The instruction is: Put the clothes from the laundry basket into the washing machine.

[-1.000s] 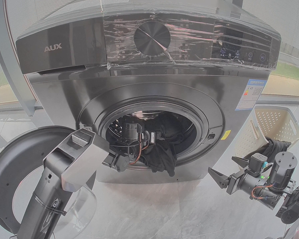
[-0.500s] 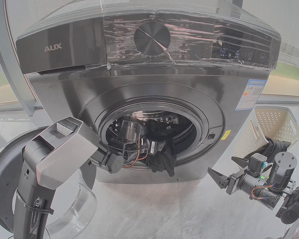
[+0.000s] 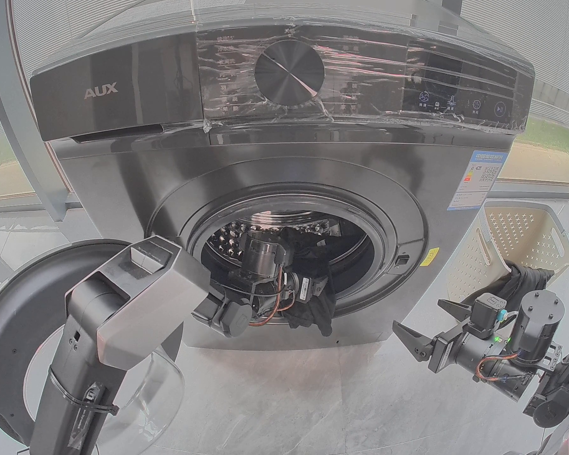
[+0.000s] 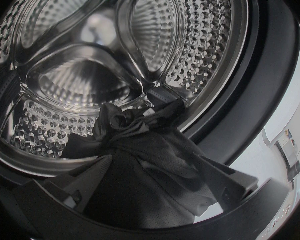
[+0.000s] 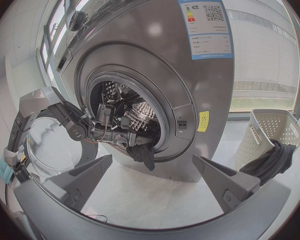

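The washing machine [image 3: 284,159] stands with its round opening uncovered, and my left gripper [image 4: 150,160] is at the mouth of the steel drum [image 4: 90,67], fingers spread wide. A black garment [image 4: 146,150] lies bunched between and under them, half in the drum; its end hangs out over the lower lip [image 3: 313,314]. My right gripper [image 3: 414,342] hovers open and empty above the floor, in front of the machine's right corner. Behind it stands the cream laundry basket [image 3: 525,229], tilted, with another black garment [image 3: 518,282] draped over its rim.
The machine's door [image 3: 38,311] is swung fully open to the left, its glass bowl [image 3: 139,387] behind my left arm. Pale tiled floor [image 3: 310,393] lies open in front of the machine. Windows run behind and to the right.
My left arm swung out to the left and came back, its wrist now a little further right and lower in the opening. About as much black cloth hangs out over the lip as before. The right arm barely moved.
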